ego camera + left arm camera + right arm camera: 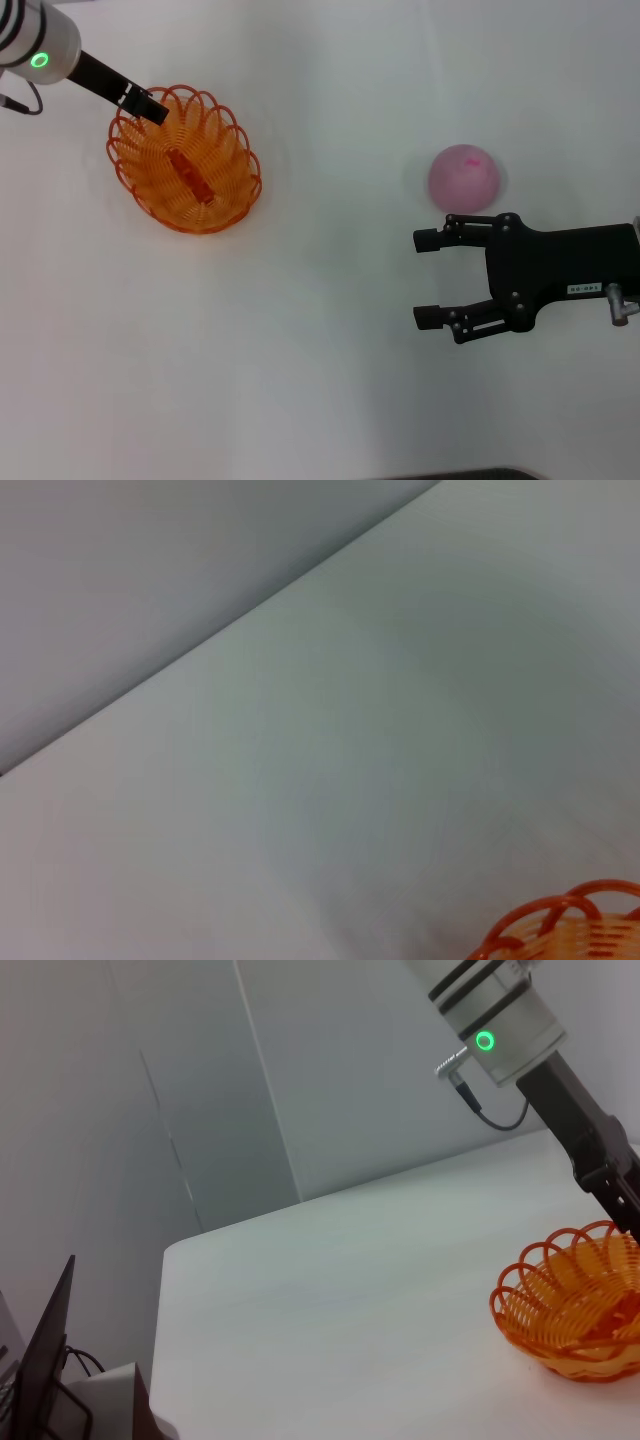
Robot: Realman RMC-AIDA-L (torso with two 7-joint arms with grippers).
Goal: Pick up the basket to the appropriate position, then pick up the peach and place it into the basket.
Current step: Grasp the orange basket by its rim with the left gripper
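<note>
The orange wire basket (186, 160) sits on the white table at the left. It also shows in the right wrist view (575, 1310), and a bit of its rim shows in the left wrist view (560, 925). My left gripper (150, 107) is at the basket's far-left rim, its fingers part open on the wire. The pale-pink peach (464, 178) rests on the table at the right. My right gripper (428, 278) is open and empty, just nearer to me than the peach and not touching it.
The white table (320, 350) spreads between basket and peach. In the right wrist view, the table's edge (165, 1260) meets a grey wall, and a dark stand (55, 1360) stands beside it.
</note>
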